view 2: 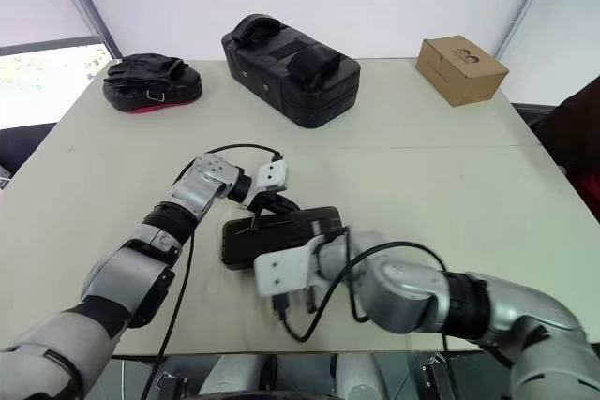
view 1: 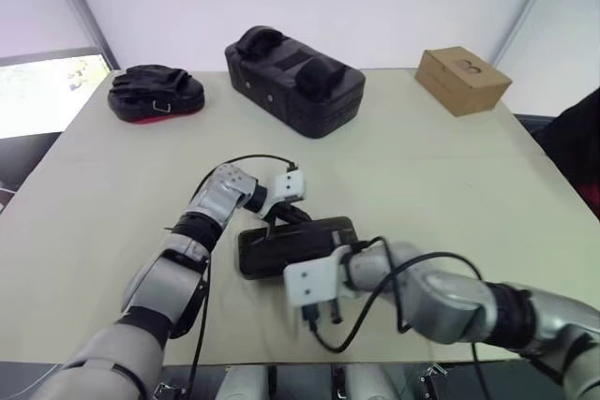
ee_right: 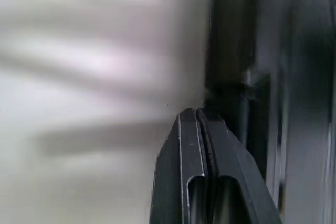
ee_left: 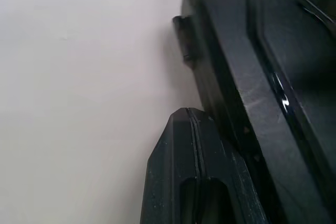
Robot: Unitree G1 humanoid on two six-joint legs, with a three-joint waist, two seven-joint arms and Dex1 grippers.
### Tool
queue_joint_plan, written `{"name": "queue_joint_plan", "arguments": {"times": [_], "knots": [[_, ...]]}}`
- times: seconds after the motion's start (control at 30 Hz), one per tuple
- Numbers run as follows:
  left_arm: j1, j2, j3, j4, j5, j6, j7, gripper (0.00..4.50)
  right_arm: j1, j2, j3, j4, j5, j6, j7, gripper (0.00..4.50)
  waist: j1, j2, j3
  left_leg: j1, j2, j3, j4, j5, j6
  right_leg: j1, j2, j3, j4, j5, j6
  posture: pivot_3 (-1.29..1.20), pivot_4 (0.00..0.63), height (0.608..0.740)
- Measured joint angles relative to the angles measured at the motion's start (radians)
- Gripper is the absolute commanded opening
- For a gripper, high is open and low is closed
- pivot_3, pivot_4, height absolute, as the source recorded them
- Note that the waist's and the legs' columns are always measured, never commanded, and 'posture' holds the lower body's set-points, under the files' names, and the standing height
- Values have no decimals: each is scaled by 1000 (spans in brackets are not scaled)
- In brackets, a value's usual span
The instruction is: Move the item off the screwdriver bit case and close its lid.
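Note:
The screwdriver bit case (view 1: 298, 248) lies flat on the beige table, near its front edge. Its smoky lid (ee_left: 294, 51) lies down over the tray, with the small black tab (ee_left: 182, 38) on the long edge. I cannot tell whether it is latched. Nothing lies on top of the case, and I cannot tell which thing is the item. My left gripper (view 1: 278, 219) is shut, its tip at the case's far long edge. My right gripper (ee_right: 197, 115) is shut and empty, its tip close beside the case's near right edge.
A big black padded bag (view 1: 295, 81) stands at the back centre. A black and red padded mitt (view 1: 155, 93) lies at the back left, and a cardboard box (view 1: 462, 80) stands at the back right. Black cables loop from both wrists.

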Motion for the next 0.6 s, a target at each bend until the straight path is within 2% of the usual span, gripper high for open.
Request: {"name": "queue_joint_plan", "arguments": {"times": [0.2,0.33,0.47,0.53,0.6], "knots": [[-55,-4,4,110,0,-59,43,0,60,-74,-186,-47,48,67,41,62,-2,2,-1,-1,1,1,-1,0,0,2,0,0,-2,0,1,0,150,740],[-61,-9,23,143,0,-82,49,0,103,-75,-252,-80,79,79,58,62,-2,5,-3,0,1,1,-2,0,0,2,0,-1,-2,0,1,0,150,740],[-68,-14,38,165,0,-106,83,0,176,-76,-346,-156,179,123,114,62,0,5,-3,0,1,0,-2,0,0,2,0,-1,-3,0,2,0,150,740],[-80,-7,47,178,0,-120,127,0,230,-78,-461,-194,270,154,171,62,-1,4,-2,-1,1,0,-2,0,0,2,0,-1,-3,1,2,0,150,740],[-91,23,72,195,-1,-133,174,0,273,-73,-683,-213,407,203,258,62,-7,2,0,-2,2,1,-3,0,0,1,0,-1,-4,3,6,0,150,740]]}}
